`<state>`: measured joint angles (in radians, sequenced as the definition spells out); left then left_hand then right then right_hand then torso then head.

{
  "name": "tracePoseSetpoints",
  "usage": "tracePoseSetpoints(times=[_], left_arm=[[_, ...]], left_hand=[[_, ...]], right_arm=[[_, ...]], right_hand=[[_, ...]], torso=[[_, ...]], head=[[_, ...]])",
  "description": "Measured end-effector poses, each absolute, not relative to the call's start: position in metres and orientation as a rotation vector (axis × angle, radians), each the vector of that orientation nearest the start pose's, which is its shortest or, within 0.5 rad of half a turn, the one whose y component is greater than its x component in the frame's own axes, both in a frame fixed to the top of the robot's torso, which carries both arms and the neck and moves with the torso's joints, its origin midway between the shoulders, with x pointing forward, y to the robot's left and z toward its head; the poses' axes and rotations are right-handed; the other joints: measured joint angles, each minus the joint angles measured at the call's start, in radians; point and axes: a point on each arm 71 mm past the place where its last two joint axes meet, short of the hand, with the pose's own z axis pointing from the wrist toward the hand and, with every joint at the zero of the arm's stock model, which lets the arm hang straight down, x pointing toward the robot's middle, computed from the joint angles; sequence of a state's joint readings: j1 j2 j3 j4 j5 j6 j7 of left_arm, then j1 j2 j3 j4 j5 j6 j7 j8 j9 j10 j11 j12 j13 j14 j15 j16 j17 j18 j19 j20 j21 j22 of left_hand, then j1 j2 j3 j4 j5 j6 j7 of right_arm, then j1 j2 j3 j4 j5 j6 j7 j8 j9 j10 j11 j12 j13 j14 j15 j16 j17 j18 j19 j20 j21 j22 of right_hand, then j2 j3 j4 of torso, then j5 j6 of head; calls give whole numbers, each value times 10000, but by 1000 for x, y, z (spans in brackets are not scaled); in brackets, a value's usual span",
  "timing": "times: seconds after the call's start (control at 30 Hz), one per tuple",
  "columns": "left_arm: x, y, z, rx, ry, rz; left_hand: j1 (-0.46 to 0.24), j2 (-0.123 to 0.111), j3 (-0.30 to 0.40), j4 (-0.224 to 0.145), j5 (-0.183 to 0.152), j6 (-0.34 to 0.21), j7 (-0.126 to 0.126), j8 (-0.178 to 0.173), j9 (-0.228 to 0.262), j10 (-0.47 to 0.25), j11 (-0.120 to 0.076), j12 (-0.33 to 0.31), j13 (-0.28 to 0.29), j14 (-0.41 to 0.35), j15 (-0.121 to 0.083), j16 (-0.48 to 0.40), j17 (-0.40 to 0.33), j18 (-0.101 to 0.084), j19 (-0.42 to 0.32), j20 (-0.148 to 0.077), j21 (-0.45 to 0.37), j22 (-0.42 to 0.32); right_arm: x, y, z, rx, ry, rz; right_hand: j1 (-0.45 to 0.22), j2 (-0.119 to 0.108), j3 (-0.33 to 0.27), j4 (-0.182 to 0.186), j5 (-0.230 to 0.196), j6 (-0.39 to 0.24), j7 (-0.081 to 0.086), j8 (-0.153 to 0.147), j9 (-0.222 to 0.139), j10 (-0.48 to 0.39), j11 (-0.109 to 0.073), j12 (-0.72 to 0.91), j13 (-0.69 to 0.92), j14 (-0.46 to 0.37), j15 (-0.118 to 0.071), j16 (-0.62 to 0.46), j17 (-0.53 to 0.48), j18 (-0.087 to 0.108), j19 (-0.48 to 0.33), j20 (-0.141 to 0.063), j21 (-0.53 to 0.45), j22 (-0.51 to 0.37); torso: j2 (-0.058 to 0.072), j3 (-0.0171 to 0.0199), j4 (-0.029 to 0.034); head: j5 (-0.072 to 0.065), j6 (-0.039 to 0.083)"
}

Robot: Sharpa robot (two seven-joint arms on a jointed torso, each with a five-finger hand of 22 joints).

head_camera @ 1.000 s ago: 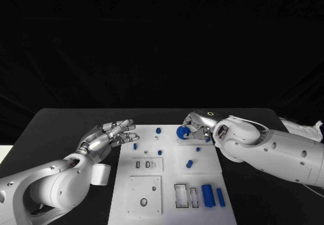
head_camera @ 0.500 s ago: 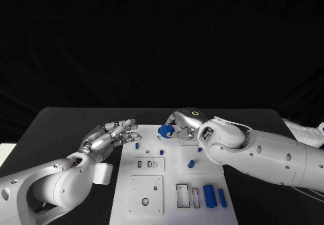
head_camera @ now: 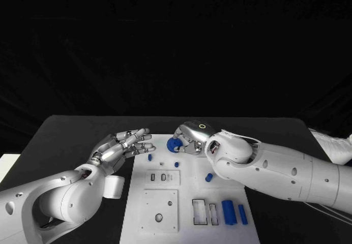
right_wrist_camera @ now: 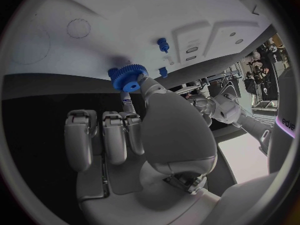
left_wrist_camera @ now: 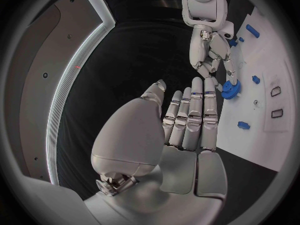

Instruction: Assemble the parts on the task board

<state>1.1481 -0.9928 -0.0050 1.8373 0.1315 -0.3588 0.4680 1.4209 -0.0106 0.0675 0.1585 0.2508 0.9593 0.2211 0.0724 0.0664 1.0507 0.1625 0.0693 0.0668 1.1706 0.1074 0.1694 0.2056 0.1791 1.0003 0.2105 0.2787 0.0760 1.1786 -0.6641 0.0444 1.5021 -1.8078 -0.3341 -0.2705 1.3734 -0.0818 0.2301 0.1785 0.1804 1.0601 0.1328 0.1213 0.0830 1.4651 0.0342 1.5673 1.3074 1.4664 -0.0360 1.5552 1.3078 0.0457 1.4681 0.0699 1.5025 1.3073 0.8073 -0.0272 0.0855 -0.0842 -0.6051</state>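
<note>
I see the task board (head_camera: 165, 203) at lower centre on the desk (head_camera: 66, 137); my right hand (head_camera: 189, 136) holds a gear (head_camera: 173, 146) over its upper edge, left hand (head_camera: 121, 147) at its upper-left corner.

Left hand (head_camera: 123, 146) empty, fingers spread and extended; right hand (head_camera: 189, 137) curled, fingertips pinched together.

You have the white task board (head_camera: 165, 203) lying flat on the black table, long side running away from the robot. A blue toothed gear (head_camera: 174, 146) sits pinched in the right hand's fingertips (head_camera: 192, 140) over the board's far edge. Small blue pegs (head_camera: 177, 164) stand near the far end, and two blue bars (head_camera: 227, 212) lie side by side near the front right corner.
</note>
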Motion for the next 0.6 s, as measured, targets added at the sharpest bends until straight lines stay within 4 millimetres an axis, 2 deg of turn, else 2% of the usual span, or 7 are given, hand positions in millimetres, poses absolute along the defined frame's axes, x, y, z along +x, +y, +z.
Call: tracePoseSetpoints(times=[0.47, 0.6], left_arm=[[424, 196, -161, -12520, 13637, -17184], [424, 196, -161, -12521, 13638, -17183]], left_hand=[[0, 0, 0, 0, 0, 0, 0, 0, 0, 0, 0, 0, 0, 0, 0, 0, -1, 0, 0, 0, 0, 0], [0, 0, 0, 0, 0, 0, 0, 0, 0, 0, 0, 0, 0, 0, 0, 0, -1, 1, 0, 0, 0, 1]], right_arm=[[494, -111, -160, -3767, 14677, 5362], [494, -109, -161, -3807, 14690, 5398]], right_hand=[[-194, -85, 31, -27, -26, 20, 20, 18, 11, 0, 1, 0, 7, 0, 1, 0, -1, 0, 0, 0, 41, 7], [-418, -149, 31, -22, -183, 67, 6, -124, 78, 0, 1, 0, 6, 0, 1, -1, -2, 0, 0, 0, 41, 8]], torso=[[3, 6, -23], [4, 6, -23]], head=[[44, -38], [39, -44]])
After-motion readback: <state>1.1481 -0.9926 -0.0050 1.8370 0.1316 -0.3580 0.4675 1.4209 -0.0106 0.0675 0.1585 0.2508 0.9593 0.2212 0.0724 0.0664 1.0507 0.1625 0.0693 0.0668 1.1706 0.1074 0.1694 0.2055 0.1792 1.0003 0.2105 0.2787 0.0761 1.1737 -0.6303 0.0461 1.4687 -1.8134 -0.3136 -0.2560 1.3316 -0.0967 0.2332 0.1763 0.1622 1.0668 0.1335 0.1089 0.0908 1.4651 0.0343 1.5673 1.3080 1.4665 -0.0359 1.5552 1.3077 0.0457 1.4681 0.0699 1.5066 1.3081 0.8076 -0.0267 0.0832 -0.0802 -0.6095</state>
